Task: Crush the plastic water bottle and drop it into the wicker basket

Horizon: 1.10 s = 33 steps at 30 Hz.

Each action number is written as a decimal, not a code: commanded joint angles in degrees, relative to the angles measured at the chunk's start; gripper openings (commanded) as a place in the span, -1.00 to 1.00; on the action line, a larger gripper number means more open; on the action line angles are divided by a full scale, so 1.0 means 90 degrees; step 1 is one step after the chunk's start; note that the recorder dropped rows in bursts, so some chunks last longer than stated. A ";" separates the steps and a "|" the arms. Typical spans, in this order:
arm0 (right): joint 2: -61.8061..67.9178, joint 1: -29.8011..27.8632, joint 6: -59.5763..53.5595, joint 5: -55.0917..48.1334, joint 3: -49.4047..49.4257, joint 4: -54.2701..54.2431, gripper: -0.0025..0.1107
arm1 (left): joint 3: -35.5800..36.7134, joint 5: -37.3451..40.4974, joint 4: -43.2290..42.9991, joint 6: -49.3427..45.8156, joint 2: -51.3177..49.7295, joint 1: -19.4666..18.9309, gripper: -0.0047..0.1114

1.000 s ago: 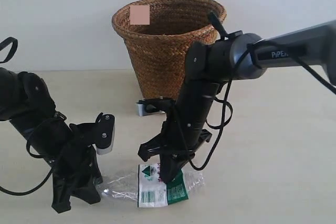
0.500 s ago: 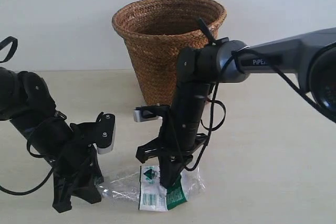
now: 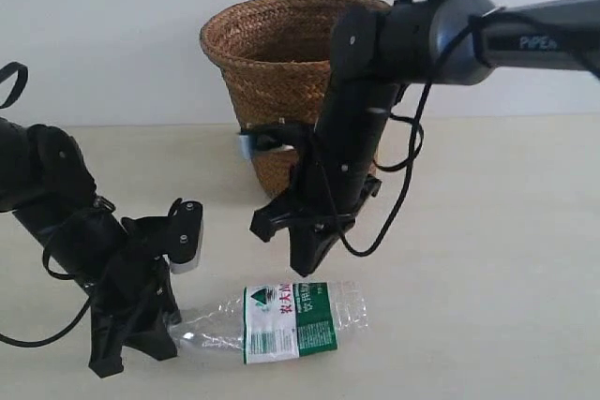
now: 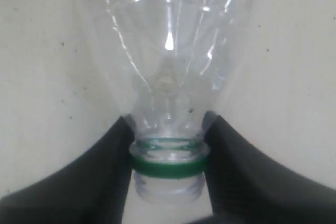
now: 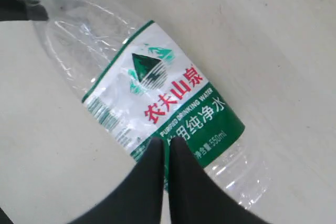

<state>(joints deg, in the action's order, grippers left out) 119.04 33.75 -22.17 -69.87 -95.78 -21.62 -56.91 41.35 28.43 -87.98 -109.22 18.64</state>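
The plastic water bottle point(image 3: 281, 323) lies on its side on the table, label up, its body dented. My left gripper point(image 3: 169, 336) is shut on the bottle's neck, the green cap ring point(image 4: 168, 163) wedged between both fingers point(image 4: 100, 177). My right gripper point(image 3: 305, 269) is shut with nothing in it and hangs a little above the label point(image 5: 157, 95), clear of the bottle point(image 5: 152, 90). The wicker basket point(image 3: 291, 72) stands upright behind the right arm, at the back of the table.
A pale wall rises behind the basket. Black cables loop around the right arm point(image 3: 394, 185). The beige table point(image 3: 497, 259) stretches to the right of the bottle.
My right gripper has lifted off the bottle, where it pressed down on the label, and risen toward the basket. The bottle has sprung back somewhat. The left gripper kept its hold.
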 commanded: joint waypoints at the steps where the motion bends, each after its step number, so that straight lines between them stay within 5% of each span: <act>1: -0.0623 -0.0128 -0.0186 -0.0010 0.0050 0.0064 -0.96 | 0.0029 0.0050 -0.0001 0.0025 0.0283 -0.0003 -0.84; 9: -0.1908 -0.1370 -0.0252 -0.0010 0.1002 0.0152 -0.96 | 0.0018 0.0248 0.0297 -0.0033 0.0563 -0.0003 -0.84; 17: -0.2364 -0.2712 -0.0234 0.0288 0.1988 0.0168 -0.96 | -0.0719 0.1583 0.0357 0.0164 0.1017 -0.0003 -0.84; 28: -0.2364 -0.2806 0.0022 0.1360 0.2496 0.1649 -0.96 | -0.2132 0.2286 0.0413 0.0936 0.1526 -0.0003 -0.84; 33: -0.2364 -0.2806 0.0035 0.1659 0.2496 0.1575 -0.96 | -0.2969 0.1259 0.0522 0.1421 0.1511 -0.0003 -0.84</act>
<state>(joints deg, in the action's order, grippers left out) 98.27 8.73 -22.21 -56.56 -73.61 -7.56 -80.09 58.40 31.34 -78.06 -96.01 18.64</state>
